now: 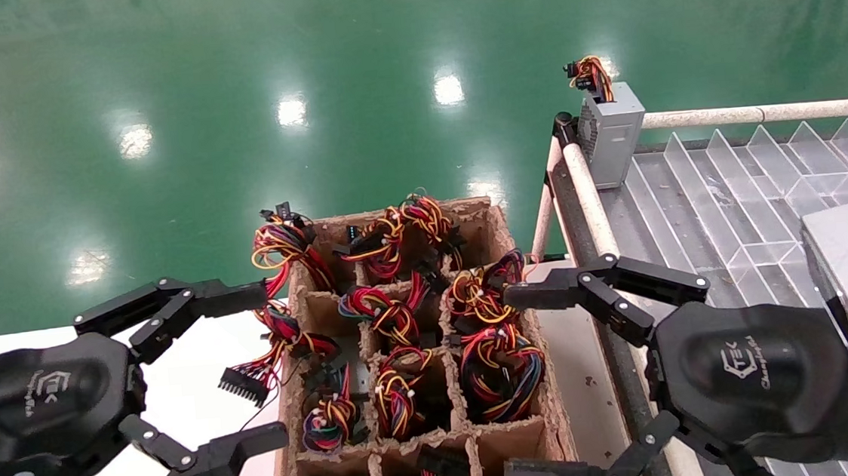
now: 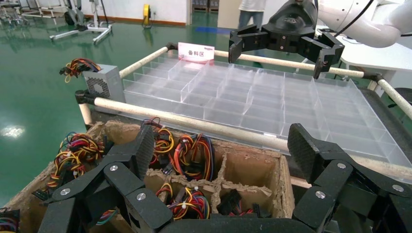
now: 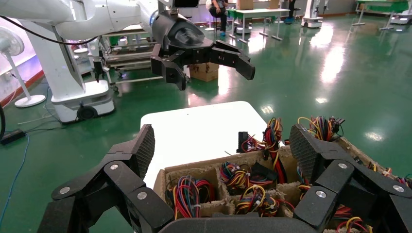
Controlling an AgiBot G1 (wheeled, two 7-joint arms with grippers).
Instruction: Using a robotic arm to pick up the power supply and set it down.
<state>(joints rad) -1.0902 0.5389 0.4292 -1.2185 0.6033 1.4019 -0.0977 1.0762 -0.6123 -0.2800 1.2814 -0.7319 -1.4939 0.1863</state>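
The power supply sits in a left compartment of the cardboard divider box (image 1: 499,224). Only its long, mostly red wire bundle (image 1: 286,338) shows, spilling over the box's left wall onto the white table; the metal casing is hidden. The right wrist view shows the same bundle (image 3: 273,141). My left gripper (image 1: 271,362) hangs open just left of the box, beside that bundle, holding nothing. My right gripper (image 1: 510,384) hangs open at the box's right wall, also holding nothing. Each wrist view looks across the box between its own open fingers: left gripper (image 2: 223,145), right gripper (image 3: 224,145).
Other compartments hold several more wire bundles (image 1: 388,313). A similar grey box (image 1: 610,136) with a short orange-yellow bundle stands at the far corner of the clear divided tray (image 1: 731,191), which is framed by pale rails (image 1: 587,195). The white table (image 1: 203,407) lies left of the box.
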